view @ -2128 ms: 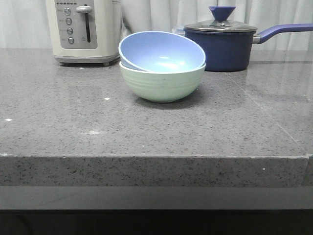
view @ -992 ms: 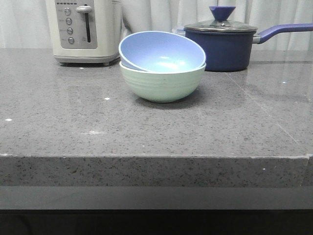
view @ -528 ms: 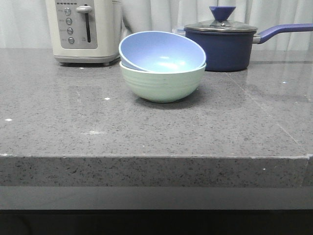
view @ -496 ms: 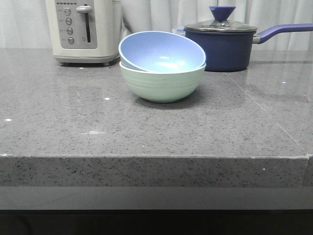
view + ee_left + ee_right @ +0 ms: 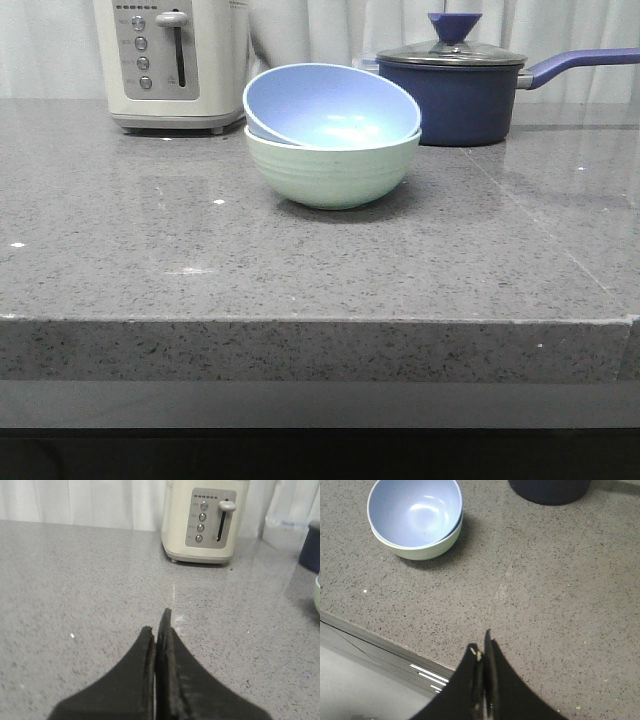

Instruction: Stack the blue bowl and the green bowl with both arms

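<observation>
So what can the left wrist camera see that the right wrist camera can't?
Only the left wrist view shows the toaster and the closed left gripper above bare counter. Only the right wrist view shows the blue bowl sitting tilted inside the green bowl, the counter's front edge, and the closed right gripper. Both show the grey speckled counter and part of the dark saucepan.

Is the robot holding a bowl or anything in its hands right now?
No, nothing is held. The left gripper and right gripper are both shut and empty. The matte light-blue bowl sits tilted inside the matte mint-green bowl, away from both.
</observation>
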{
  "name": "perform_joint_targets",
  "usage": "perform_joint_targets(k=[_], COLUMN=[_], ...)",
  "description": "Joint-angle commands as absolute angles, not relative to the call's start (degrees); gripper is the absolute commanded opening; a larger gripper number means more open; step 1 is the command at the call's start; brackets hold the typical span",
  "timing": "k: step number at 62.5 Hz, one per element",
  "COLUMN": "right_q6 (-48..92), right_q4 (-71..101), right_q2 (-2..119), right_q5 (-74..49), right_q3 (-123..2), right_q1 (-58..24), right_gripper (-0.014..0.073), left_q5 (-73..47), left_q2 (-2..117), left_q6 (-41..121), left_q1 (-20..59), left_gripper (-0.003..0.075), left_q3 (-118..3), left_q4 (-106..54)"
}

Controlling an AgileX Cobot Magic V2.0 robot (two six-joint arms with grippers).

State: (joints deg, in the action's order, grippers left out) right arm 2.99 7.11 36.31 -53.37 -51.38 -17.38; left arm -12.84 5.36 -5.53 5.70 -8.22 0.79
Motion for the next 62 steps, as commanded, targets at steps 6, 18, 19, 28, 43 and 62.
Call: perform_joint_targets(k=[6,18,19,28,43,62], right_q6=[3.17,3.17,3.17,3.17,3.17,3.17], right_q4=[6.82,6.82,6.82,6.82,6.82,6.82], right_q2=[36.27,36.27,36.27,36.37,36.37,36.37], right_q5=[-49.84,-49.94,-49.87,-49.87,-49.87,-49.87], right_q3=[-52.79,-52.79,-52.79,-52.79,-52.79,-52.79], right_q1=[-17.33,-17.33,-17.33,-17.33,-17.33,-17.33], right_gripper=[-0.0063,-0.0063,-0.0063,-0.0063,-0.0063,-0.0063], left_q5=[-3.99,0.51,0.00,0.73,1.28,1.53], left_q2=[0.68,-1.41,-1.41,-1.41,-1.41,-1.41], left_q6=[-5.87,-5.87,-5.87,-5.87,-5.65,-5.65], left_q1=[3.48,3.11,3.11,3.11,3.11,3.11], left_gripper=[-0.0020,-0.0020,-0.0020,-0.0020,-0.0020,-0.0020], left_q3=[-3.39,0.64,0.64,0.51,0.51,0.51], left_q4=[-5.09,-5.09,-5.09,-4.75,-1.70,-0.73])
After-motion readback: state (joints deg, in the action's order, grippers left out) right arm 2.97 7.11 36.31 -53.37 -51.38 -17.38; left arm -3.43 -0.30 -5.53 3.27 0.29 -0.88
